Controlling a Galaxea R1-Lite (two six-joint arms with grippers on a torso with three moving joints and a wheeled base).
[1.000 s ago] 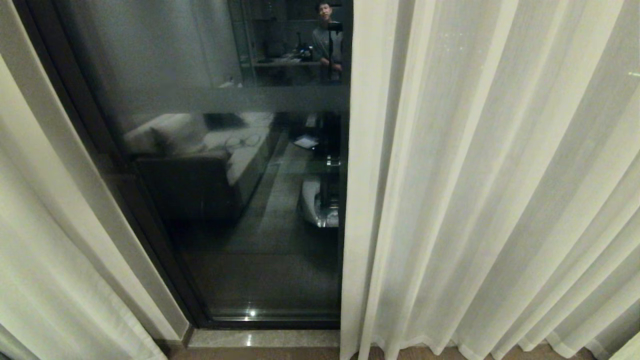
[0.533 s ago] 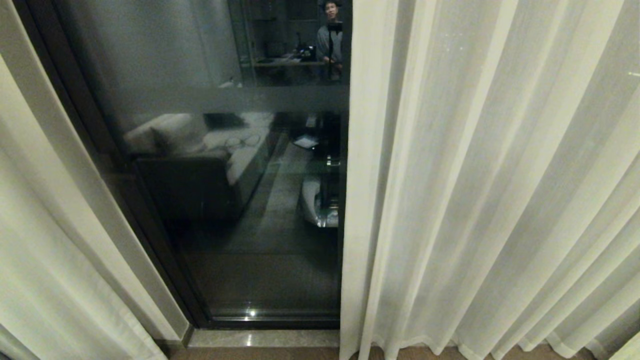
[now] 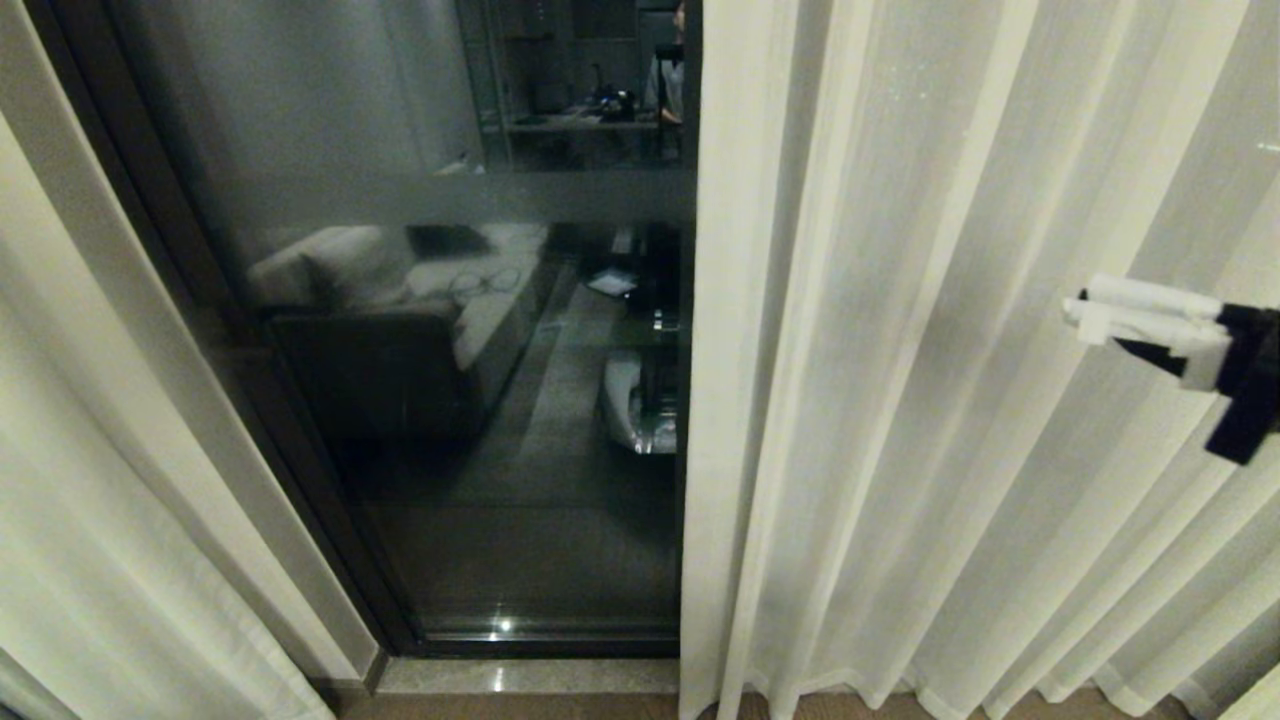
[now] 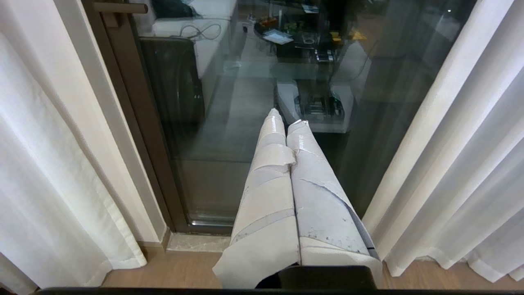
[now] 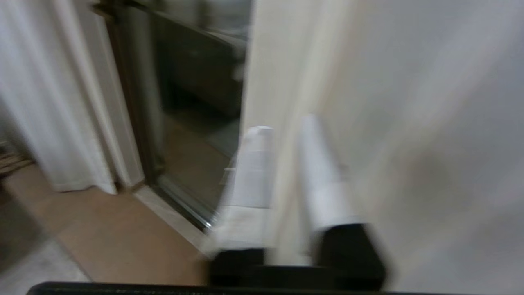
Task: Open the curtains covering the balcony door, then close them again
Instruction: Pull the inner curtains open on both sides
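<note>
- Curtains (image 3: 950, 400): cream pleated panel covers the right half of the head view, hem at the floor. It hides the right part of the balcony door. A second panel (image 3: 90, 480) hangs at far left, cut off by the edge.
- Balcony door (image 3: 450, 400): dark-framed glass exposed between the two panels, with a pale frosted band across it. The glass reflects a dim room with a sofa and a shelf unit; reflected detail is hard to make out.
- Floor (image 4: 176, 268): brown wood strip, with a pale stone sill (image 3: 530, 677) at the door's foot.
- Right gripper (image 3: 1072, 303): enters from the right edge in front of the right panel, arm cut off. Right wrist view is motion-blurred; white fingers (image 5: 254, 164) stand narrowly apart, holding nothing visible, fabric edge just beyond them.
- Left gripper (image 4: 285, 116): out of the head view. Taped white fingers pressed together, empty, pointing at the glass.
</note>
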